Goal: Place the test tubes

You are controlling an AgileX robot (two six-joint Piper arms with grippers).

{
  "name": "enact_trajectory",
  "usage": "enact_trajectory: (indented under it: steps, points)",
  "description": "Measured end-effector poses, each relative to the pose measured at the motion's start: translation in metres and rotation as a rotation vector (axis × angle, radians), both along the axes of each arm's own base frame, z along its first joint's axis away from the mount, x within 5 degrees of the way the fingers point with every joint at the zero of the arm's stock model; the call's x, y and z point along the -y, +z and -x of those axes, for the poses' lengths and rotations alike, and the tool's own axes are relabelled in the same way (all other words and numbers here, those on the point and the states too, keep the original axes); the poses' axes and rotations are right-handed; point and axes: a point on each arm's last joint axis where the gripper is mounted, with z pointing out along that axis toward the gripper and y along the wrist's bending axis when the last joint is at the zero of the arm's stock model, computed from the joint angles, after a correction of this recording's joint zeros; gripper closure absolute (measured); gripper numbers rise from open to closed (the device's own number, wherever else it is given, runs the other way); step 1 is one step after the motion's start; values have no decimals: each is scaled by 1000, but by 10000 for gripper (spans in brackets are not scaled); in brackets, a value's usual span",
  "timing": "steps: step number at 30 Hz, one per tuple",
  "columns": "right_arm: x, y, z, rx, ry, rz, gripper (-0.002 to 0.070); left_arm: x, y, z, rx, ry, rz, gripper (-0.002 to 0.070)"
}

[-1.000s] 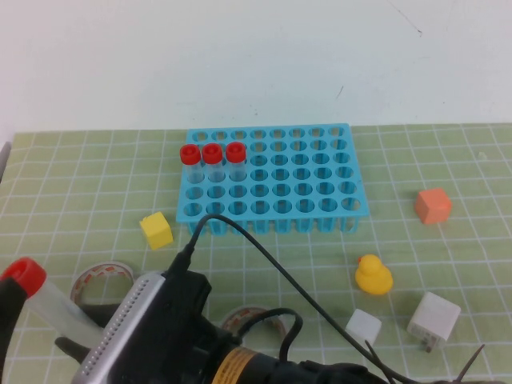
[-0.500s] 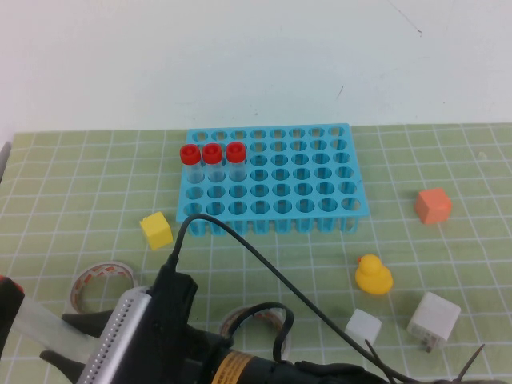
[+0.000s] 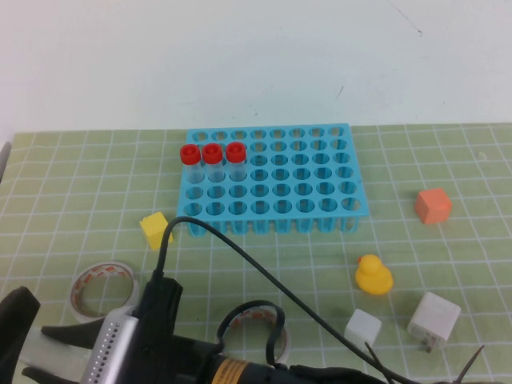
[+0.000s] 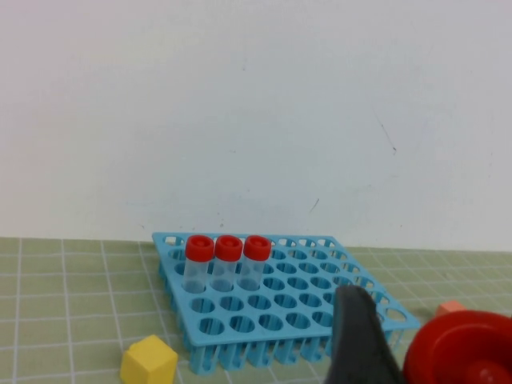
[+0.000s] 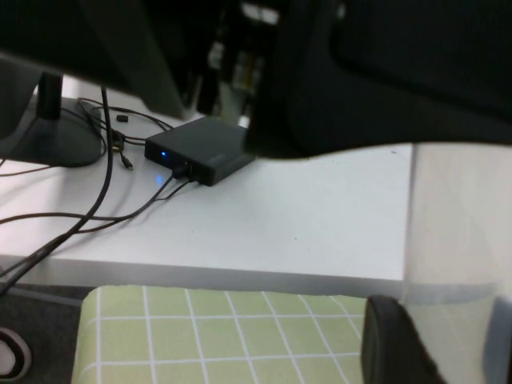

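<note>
A blue tube rack (image 3: 320, 172) stands mid-table, with three red-capped test tubes (image 3: 212, 160) upright in its left side, also seen in the left wrist view (image 4: 228, 260). At the near left corner my right gripper (image 3: 48, 352) is shut on the clear body of another test tube (image 3: 36, 348). In the right wrist view that tube (image 5: 456, 256) sits against a dark finger (image 5: 392, 344). My left gripper (image 3: 16, 316) is at the tube's capped end. The red cap (image 4: 464, 352) fills the near corner of the left wrist view and is hidden in the high view.
A yellow cube (image 3: 156, 230) lies left of the rack. Two tape rolls (image 3: 100, 286) (image 3: 256, 328) lie near the arms. To the right are a yellow duck (image 3: 373, 274), an orange cube (image 3: 433, 206) and two white blocks (image 3: 364, 326) (image 3: 434, 318).
The right gripper and its tube have sunk toward the near left corner. The red cap, visible a second ago, is now hidden behind the left gripper.
</note>
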Motion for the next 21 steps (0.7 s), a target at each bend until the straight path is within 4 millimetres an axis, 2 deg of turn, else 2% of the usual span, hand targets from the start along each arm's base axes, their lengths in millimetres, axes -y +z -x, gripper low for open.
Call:
enact_trajectory:
  steps: [2,5,12,18,21]
  points:
    - [0,0,0,0,0,0,442,0,0,0,1,0,-4,338]
    - [0,0,0,0,0,0,442,0,0,0,0,0,-1,434]
    - [1,0,-2,-35,-43,-11,442,0,0,0,2,6,0,433]
    - [4,0,-4,-47,-78,51,435,0,-1,-3,-15,5,4,433]
    - [10,4,-7,-127,-125,80,364,0,-2,-7,-40,8,24,433]
